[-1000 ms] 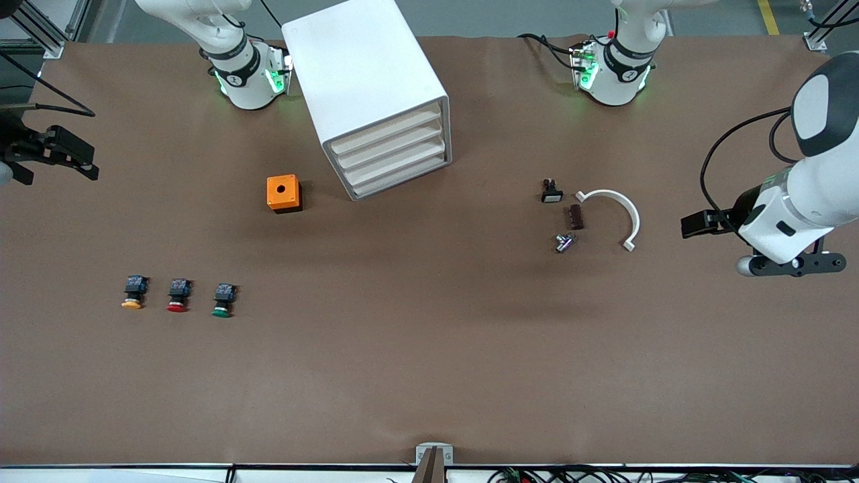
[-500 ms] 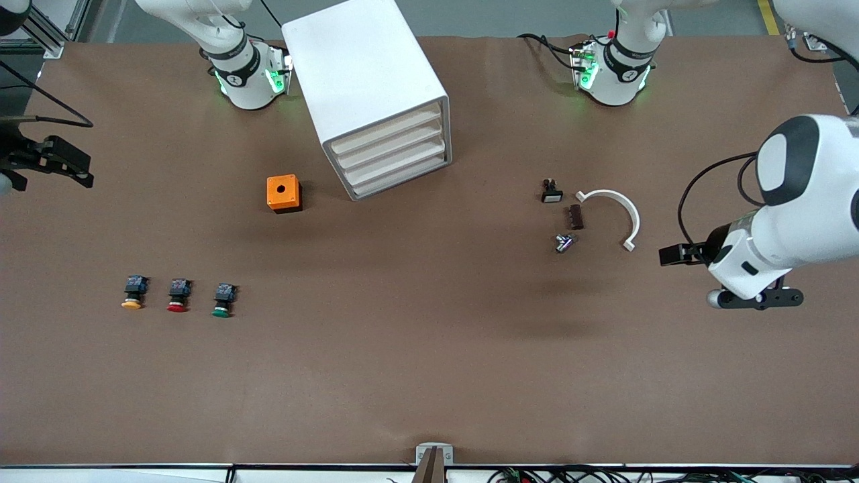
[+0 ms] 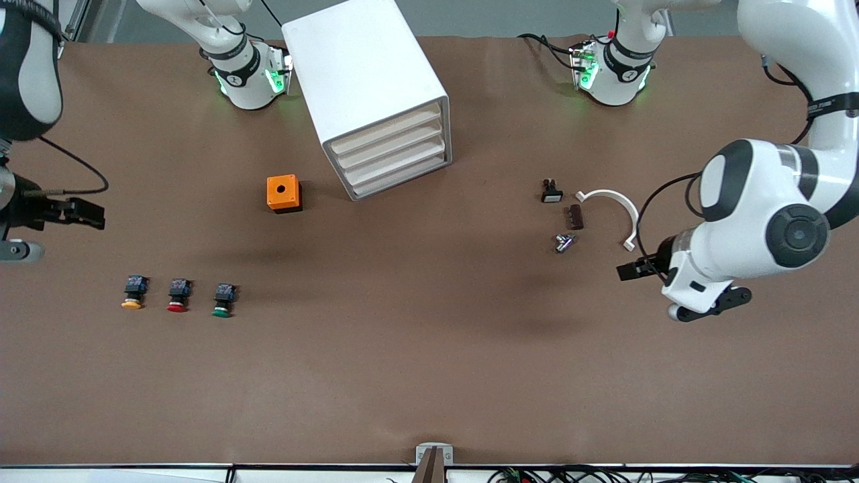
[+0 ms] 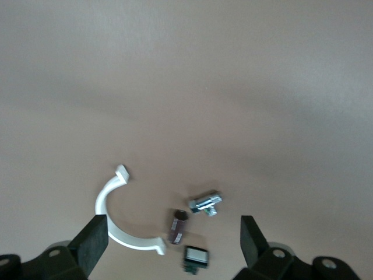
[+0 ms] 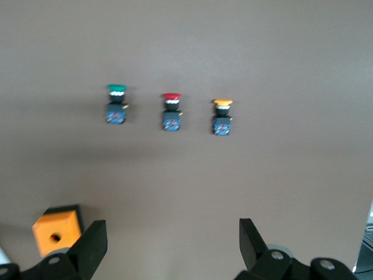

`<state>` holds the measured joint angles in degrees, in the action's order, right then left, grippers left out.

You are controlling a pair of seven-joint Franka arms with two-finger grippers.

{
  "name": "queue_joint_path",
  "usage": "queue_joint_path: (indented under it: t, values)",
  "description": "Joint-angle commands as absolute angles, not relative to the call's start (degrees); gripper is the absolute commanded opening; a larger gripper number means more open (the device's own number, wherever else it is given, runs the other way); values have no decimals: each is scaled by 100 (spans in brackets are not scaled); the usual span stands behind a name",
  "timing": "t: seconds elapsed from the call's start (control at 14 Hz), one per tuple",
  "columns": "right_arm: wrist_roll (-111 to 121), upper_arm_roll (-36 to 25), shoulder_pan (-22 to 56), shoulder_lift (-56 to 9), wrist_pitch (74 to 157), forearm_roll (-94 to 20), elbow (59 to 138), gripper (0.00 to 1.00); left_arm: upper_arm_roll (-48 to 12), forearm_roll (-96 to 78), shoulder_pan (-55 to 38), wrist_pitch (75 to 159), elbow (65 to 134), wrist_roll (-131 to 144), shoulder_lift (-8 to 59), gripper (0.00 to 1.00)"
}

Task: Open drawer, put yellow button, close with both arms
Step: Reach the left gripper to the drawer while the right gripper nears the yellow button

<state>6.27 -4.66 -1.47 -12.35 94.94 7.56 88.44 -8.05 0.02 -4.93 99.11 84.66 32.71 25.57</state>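
The white cabinet (image 3: pixel 366 74) stands between the two arm bases, and all its drawers are shut. The topmost drawer (image 3: pixel 387 131) has a cream front. The yellow button (image 3: pixel 132 294) lies on the table at the right arm's end, beside a red-capped one (image 3: pixel 177 296) and a green-capped one (image 3: pixel 223 300). It also shows in the right wrist view (image 5: pixel 222 116). My right gripper (image 3: pixel 86 213) (image 5: pixel 172 233) is open and empty, over bare table apart from the buttons. My left gripper (image 3: pixel 632 271) (image 4: pixel 173 234) is open and empty over the small parts.
An orange box (image 3: pixel 284 193) with a hole on top sits beside the cabinet. Toward the left arm's end lie a white curved piece (image 3: pixel 621 208), a brown block (image 3: pixel 576 217), a metal fitting (image 3: pixel 564 242) and a small black-and-white part (image 3: pixel 551 192).
The left arm has swung in from the table's end toward the small parts. The right gripper has moved down the view toward the row of buttons.
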Motion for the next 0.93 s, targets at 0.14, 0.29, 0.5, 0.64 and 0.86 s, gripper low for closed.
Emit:
queue_joint_path:
  t: [0.14,0.29,0.5,0.64,0.86]
  values:
    - [712,-396,-702,-1713,10694,879,9535,100,-791,-61,-1045,9862,8297,5269,2891,100]
    - [712,-396,-860,-2169,11203,879,9545,100,-782,-323,-1300,9844,8297,6567,2996,100]
    - [712,-396,-1046,-2749,11925,879,9580,100,-791,-965,-1572,9835,8297,8213,3164,100]
    - [721,-396,-1116,-3101,12382,879,9580,100,-791,-1413,-1722,9826,8306,9415,3182,100]
    - [729,-387,-1265,-3445,12779,870,9580,100,-800,-1853,-1863,9765,8314,10379,3173,100]
